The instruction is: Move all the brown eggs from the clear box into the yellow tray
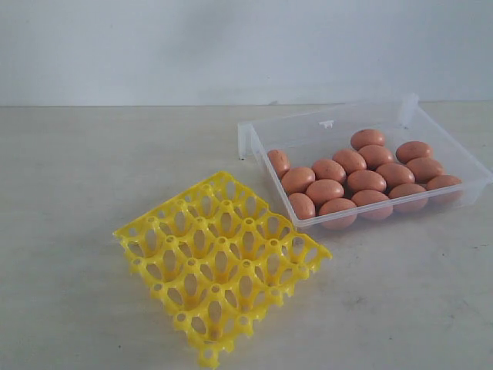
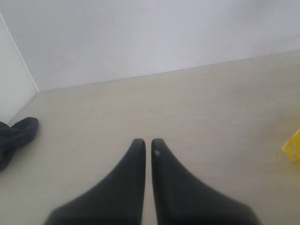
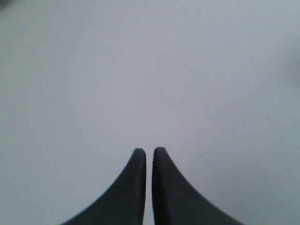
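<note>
All brown eggs (image 1: 367, 181) in clear box (image 1: 308, 131), left gripper (image 2: 148, 140), right gripper (image 3: 149, 150) closed, empty

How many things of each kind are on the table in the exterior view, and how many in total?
brown eggs: 16 by my count (some overlap), all in the box
clear box: 1
yellow tray: 1, with no egg in it
Total: 18

The right gripper (image 3: 149, 152) fills the lower part of this view, its two dark, tapering fingers (image 3: 136, 183) drawn together with only a thin slit between the tips. Nothing sits between them. Behind is just a plain pale grey surface (image 3: 150, 70).
</note>
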Robot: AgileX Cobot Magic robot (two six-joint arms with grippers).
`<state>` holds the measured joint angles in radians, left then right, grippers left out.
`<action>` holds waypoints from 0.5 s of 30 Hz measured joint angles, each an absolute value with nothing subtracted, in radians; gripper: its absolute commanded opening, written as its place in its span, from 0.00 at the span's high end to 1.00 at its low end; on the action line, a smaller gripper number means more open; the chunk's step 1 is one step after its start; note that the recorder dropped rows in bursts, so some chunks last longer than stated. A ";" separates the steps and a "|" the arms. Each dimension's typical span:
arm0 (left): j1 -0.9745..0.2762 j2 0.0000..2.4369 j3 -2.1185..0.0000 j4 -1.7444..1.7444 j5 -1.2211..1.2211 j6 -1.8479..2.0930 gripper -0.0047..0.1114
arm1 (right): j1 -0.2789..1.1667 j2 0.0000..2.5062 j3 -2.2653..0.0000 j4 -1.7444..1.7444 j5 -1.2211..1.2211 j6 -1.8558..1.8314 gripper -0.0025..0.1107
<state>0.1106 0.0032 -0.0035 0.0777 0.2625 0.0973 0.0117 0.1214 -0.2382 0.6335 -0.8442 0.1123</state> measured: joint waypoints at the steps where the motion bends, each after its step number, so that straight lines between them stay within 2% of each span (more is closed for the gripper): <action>1: 0.111 0.003 -0.003 0.078 0.262 0.097 0.92 | 0.012 0.166 -0.306 0.634 -0.857 0.046 0.98; 5: 0.111 0.003 -0.003 0.078 0.262 0.097 0.92 | 0.012 0.499 -0.638 0.494 -0.798 -0.228 0.98; 8: 0.111 0.003 -0.003 0.078 0.262 0.097 0.92 | 0.012 0.690 -0.843 0.401 -0.574 -0.360 0.98; 15: 0.111 0.003 -0.003 0.078 0.262 0.097 0.92 | 0.012 1.235 -1.386 0.289 0.392 -0.452 0.98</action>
<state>0.1106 0.0032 -0.0035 0.0777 0.2625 0.0973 0.0117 1.2347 -1.3863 0.2889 0.3920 -0.4515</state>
